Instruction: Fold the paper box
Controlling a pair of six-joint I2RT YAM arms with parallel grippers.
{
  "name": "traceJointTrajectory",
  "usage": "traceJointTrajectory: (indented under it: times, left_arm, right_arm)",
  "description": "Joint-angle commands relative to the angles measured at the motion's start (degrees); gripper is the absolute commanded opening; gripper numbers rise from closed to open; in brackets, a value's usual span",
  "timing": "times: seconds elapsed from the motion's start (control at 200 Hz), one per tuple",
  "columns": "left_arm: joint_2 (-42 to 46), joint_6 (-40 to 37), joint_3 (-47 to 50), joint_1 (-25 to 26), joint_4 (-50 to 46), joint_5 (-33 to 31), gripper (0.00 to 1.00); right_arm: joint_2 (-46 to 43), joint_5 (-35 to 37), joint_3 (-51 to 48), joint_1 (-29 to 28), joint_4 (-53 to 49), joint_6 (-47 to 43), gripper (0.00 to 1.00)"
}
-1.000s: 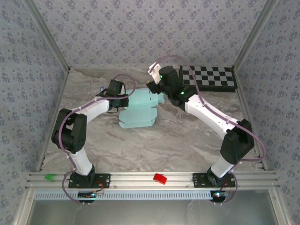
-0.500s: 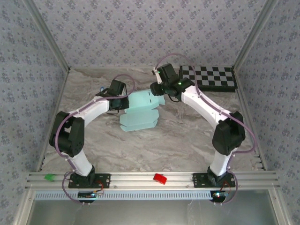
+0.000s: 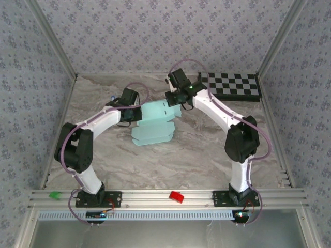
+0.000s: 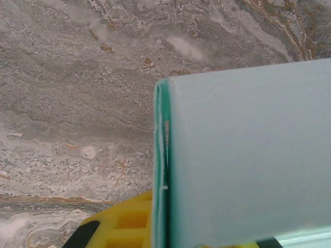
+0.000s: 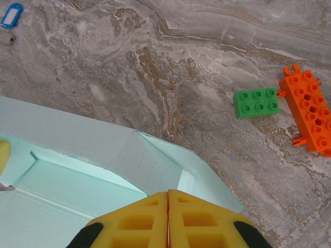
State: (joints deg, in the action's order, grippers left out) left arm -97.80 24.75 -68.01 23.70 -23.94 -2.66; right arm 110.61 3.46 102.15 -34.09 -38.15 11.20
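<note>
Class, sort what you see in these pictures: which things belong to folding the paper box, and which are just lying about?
Belongs to the job:
paper box

Just lying about:
checkerboard
green brick
orange brick
blue key tag
red block
green block

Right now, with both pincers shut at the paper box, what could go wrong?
The left pincer grips the paper box only at a thin edge; a pull could slip or crease it.
The right pincer is shut by a flap, but card between its pads is not visible; it may have missed.
The green brick lies nearby; a sweep might knock it.
</note>
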Motion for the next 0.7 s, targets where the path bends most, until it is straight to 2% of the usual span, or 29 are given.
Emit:
traceJointTrajectory:
  times: [0.0, 0.265, 0.48, 0.695]
  left_arm:
    - [2.28, 0.30, -1.70, 0.29, -0.69, -0.38, 0.00]
    - [2.67, 0.38, -1.51, 0.29, -0.29, -0.27, 0.00]
    - [2.88, 1.21, -1.34, 0.26, 0.19, -0.03, 0.00]
    - [2.88, 2.31, -1.16, 0.36, 0.76, 0.25, 0.00]
  right_arm:
    - [1.99, -0.82, 2.86, 0.35, -2.84, 1.35, 0.09]
    - [4.24, -1.72, 4.11, 0.48, -3.59, 2.13, 0.07]
    - [5.05, -5.14, 4.02, 0.59, -3.44, 3.88, 0.06]
    - [3.85, -9.69, 0.11, 1.01, 1.82, 8.98, 0.05]
